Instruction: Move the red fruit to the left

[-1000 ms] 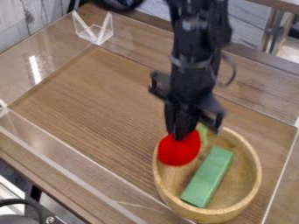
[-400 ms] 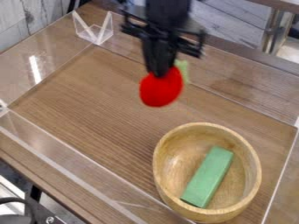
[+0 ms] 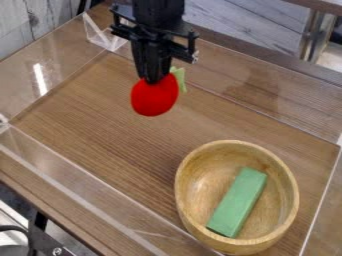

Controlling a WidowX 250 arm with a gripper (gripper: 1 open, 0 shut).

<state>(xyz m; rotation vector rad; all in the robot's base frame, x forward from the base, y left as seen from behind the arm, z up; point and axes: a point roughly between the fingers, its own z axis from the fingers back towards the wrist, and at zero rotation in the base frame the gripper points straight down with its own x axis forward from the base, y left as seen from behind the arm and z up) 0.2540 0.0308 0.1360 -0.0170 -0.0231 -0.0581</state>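
Note:
The red fruit [image 3: 154, 96] is a small round bright red toy with a pale yellow-green leaf bit beside the fingers. It hangs in the air above the wooden table, left of and behind the bowl. My black gripper [image 3: 158, 76] points straight down and is shut on the fruit's top. The arm rises out of the frame at the top.
A round wooden bowl [image 3: 201, 200] sits at the front right with a flat green rectangular block [image 3: 239, 202] lying in it. Clear plastic walls [image 3: 54, 70] fence the wooden table [image 3: 94, 140]. A small clear stand [image 3: 104, 36] is at the back left.
The gripper lifted the red fruit out of the bowl and carried it left and toward the back. The green block stayed in the bowl.

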